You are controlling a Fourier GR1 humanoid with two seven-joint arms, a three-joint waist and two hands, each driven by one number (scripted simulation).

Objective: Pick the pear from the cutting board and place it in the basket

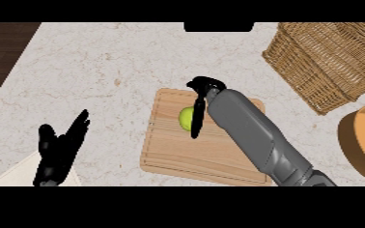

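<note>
A yellow-green pear lies on the wooden cutting board, in its upper middle part. My right hand hangs over the board from the lower right, just above and to the right of the pear. One straight black finger runs down along the pear's right side and hides part of it. The fingers look straight, not curled round the fruit, so the hand is open. The wicker basket stands at the upper right, apart from the board. My left hand rests open at the lower left, fingers up.
A round orange-brown object shows at the right edge, below the basket. A pale flat thing lies under my left hand at the lower left corner. Dark flooring borders the counter's upper left edge.
</note>
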